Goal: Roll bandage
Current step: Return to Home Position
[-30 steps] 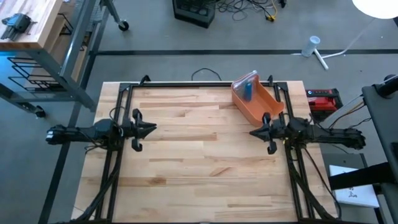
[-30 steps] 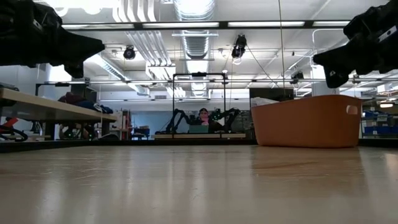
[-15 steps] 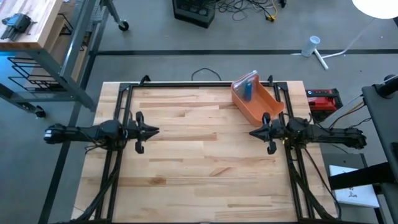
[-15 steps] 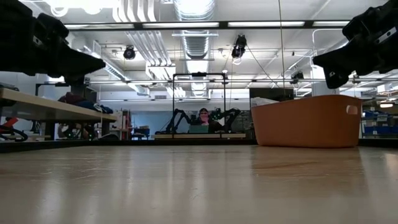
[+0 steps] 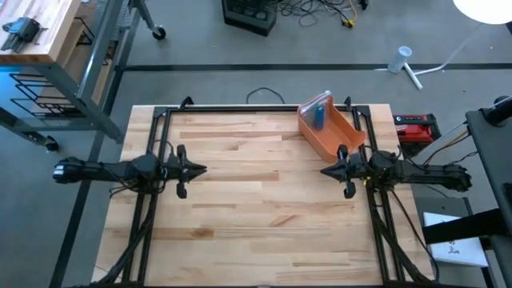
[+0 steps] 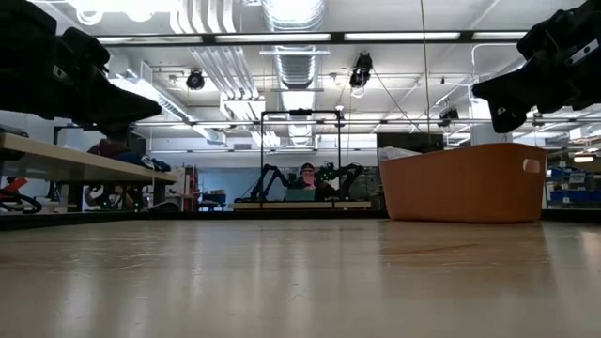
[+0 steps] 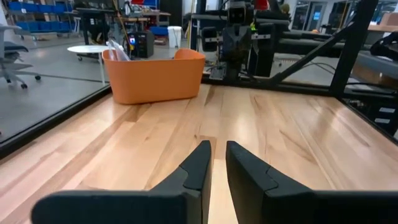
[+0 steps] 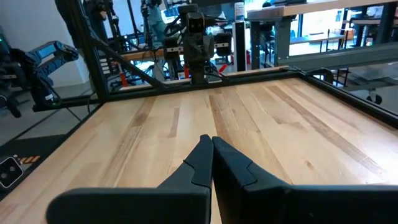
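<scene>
No bandage plainly shows. An orange bin (image 5: 340, 138) stands on the table's far right part; a blue thing (image 5: 318, 117) and a pale one stick up inside it. My left gripper (image 5: 204, 169) hovers level above the table's left side, pointing toward the middle, its fingers (image 7: 202, 163) a narrow gap apart with nothing between them. My right gripper (image 5: 322, 170) hovers level at the right side, just near of the bin, shut and empty, facing the left one.
Black frame rails (image 5: 256, 108) run along the far edge and down both sides under the arms. Bare wood (image 5: 256, 200) lies between the two grippers and toward the near edge. Beyond the table are benches and other robot arms.
My left gripper has sunk a little and tipped its fingers down to level, edging toward the table's middle. The right arm and the bin have kept still.
</scene>
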You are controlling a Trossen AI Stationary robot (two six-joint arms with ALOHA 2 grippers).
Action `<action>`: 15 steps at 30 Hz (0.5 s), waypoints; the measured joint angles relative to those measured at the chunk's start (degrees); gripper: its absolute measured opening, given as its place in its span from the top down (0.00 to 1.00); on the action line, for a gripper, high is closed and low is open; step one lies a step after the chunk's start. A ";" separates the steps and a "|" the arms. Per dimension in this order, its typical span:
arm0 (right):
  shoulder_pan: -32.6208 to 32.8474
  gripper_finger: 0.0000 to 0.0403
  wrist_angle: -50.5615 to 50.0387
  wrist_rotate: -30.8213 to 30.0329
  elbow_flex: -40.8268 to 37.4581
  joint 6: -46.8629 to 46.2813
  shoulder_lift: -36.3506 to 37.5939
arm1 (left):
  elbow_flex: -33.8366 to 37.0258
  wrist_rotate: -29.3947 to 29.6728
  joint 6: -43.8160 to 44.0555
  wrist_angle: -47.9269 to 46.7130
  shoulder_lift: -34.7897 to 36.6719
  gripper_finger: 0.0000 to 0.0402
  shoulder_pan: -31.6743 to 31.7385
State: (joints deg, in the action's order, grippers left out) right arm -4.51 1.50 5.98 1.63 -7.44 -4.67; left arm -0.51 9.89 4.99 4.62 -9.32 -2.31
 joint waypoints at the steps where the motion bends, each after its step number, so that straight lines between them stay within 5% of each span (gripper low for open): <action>1: 0.00 1.00 0.00 0.00 0.00 0.00 0.00 | 0.00 0.02 0.00 0.00 -0.31 0.90 0.00; 15: 0.00 1.00 0.00 -0.02 0.07 0.00 0.00 | -0.67 0.02 0.02 -0.06 -5.03 0.90 -0.01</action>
State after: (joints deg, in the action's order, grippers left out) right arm -4.51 1.50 5.96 1.70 -7.44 -4.67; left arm -1.18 9.91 5.02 4.57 -14.35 -2.32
